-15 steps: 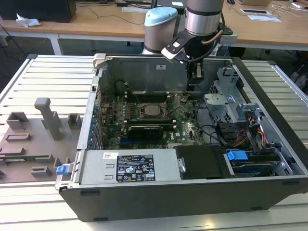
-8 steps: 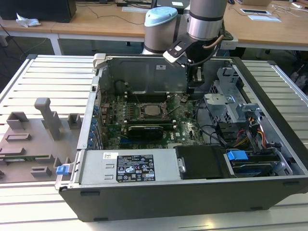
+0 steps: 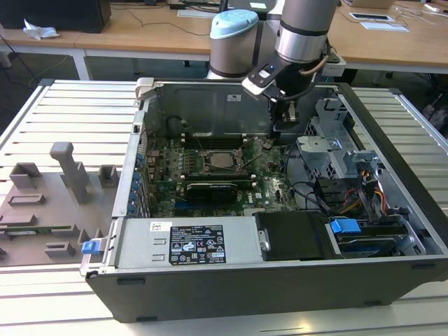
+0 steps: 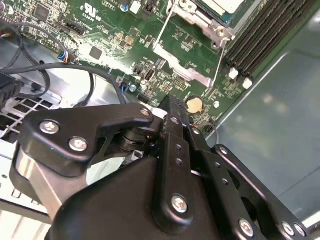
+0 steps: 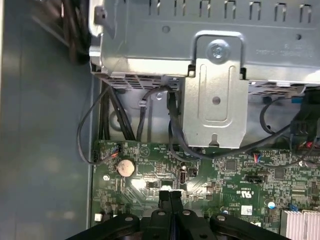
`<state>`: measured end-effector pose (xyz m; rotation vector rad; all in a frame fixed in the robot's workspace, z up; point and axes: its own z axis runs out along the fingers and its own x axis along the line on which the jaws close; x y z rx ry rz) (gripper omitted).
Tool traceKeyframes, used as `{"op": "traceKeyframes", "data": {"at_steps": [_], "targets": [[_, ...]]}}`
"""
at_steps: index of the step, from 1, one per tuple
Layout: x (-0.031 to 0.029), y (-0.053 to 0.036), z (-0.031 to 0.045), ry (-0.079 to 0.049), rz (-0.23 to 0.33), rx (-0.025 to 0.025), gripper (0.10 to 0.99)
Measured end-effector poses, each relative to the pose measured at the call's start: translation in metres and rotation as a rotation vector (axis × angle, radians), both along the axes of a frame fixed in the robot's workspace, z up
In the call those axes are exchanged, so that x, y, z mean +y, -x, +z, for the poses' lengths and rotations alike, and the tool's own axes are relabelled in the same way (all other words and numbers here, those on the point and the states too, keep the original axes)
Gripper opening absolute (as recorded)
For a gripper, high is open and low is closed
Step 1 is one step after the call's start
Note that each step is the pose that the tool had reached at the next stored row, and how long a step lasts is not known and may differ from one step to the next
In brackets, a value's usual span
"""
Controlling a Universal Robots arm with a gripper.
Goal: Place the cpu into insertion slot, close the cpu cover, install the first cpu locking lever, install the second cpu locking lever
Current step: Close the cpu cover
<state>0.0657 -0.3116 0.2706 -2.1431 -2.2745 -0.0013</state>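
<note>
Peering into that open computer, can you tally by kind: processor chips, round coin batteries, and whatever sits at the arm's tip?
cpu: 1
coin battery: 1
end effector: 1
Total: 3

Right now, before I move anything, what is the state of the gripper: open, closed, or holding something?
The gripper is closed, fingertips together, nothing seen between them; it hangs over the motherboard.
</note>
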Motion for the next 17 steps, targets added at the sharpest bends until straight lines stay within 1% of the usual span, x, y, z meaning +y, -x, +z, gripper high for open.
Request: {"op": "traceKeyframes", "data": {"at_steps": [4,10,12,17], "targets": [[0.0,0.0003,-0.0105,0.0,0.002,0.0004,0.106],[0.0001,0.0032,-0.022,0.0,0.002,0.0004,0.106],[0.0001,0.0043,-0.0226,0.0,0.002,0.0004,0.106],[0.0001,0.0144,-0.0228,-0.001,0.002,0.0004,0.106]]}}
